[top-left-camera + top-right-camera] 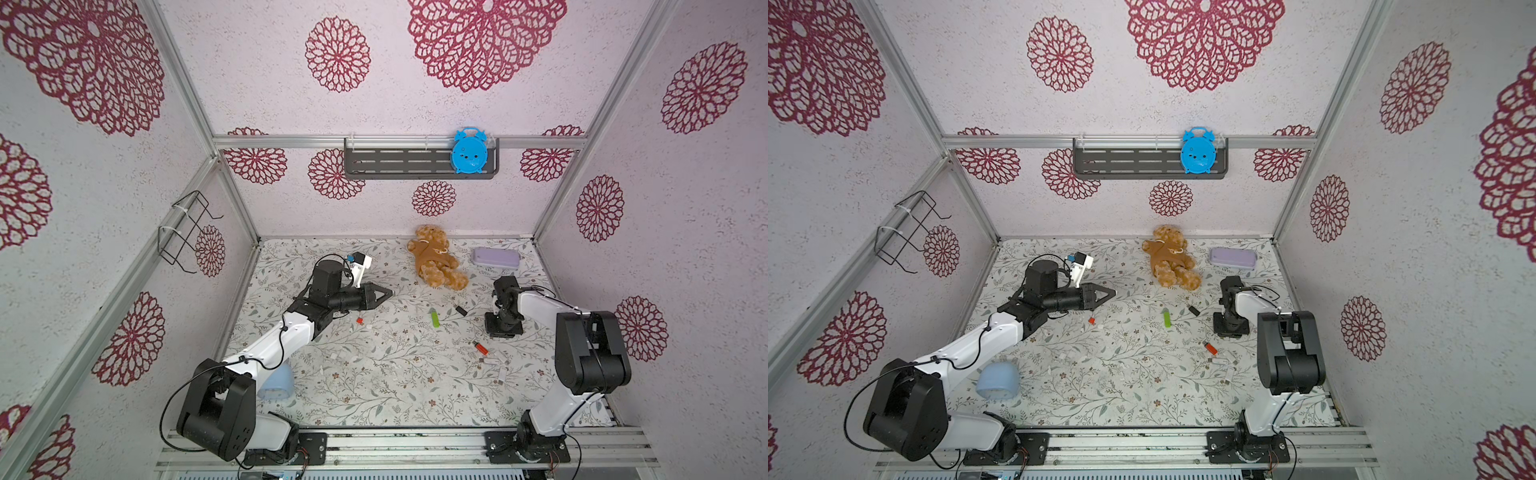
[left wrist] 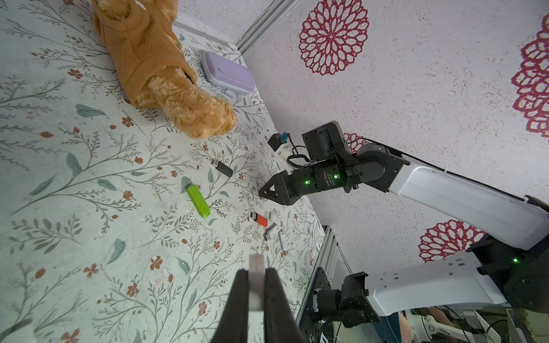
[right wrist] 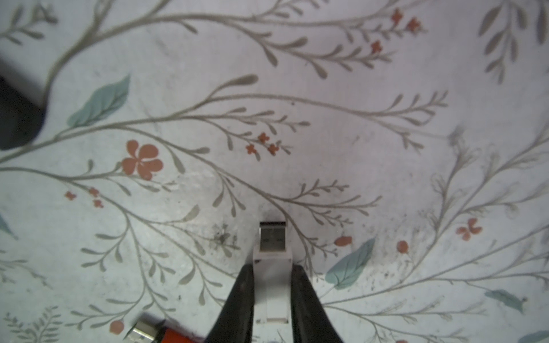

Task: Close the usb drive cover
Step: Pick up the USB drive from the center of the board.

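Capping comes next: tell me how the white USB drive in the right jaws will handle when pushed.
The white USB drive looks like hard plastic with a metal plug, so likely stiff. It is small, so probably light. The right gripper pinches its smooth sides with the plug sticking out, so an end-on push might slide it back.

Soft even light, perhaps blurred wrist-view edges.

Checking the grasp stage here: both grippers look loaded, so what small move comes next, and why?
Probably raise the right gripper slightly: it is shut on the white plastic USB drive, metal plug bare, down at the floral-print table, while the left gripper holds the small white cap well apart from it.
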Action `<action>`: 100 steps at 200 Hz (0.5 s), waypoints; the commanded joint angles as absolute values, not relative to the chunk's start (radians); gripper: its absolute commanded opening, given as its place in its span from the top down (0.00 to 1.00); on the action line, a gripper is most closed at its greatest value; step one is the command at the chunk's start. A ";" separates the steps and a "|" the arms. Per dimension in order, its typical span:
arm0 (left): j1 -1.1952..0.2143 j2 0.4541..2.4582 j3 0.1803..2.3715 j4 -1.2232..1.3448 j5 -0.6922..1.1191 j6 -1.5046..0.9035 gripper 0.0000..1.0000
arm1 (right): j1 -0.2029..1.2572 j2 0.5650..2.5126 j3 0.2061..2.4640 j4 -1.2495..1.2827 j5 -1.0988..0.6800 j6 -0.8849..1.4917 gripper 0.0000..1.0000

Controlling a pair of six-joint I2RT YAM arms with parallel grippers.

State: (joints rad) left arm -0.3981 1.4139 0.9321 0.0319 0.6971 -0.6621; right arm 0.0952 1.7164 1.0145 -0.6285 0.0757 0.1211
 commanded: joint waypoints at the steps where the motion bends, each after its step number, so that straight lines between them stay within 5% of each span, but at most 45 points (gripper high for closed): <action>1: -0.391 1.405 0.938 0.032 0.696 -0.650 0.90 | 0.113 1.672 1.039 -0.680 0.105 0.095 0.79; 49: -0.390 1.375 0.918 0.032 0.678 -0.650 0.90 | 0.175 1.571 1.067 -0.731 0.063 0.088 0.79; 100: -0.387 1.351 0.889 0.041 0.643 -0.662 0.91 | 0.416 1.508 1.011 -0.658 -0.059 0.206 0.78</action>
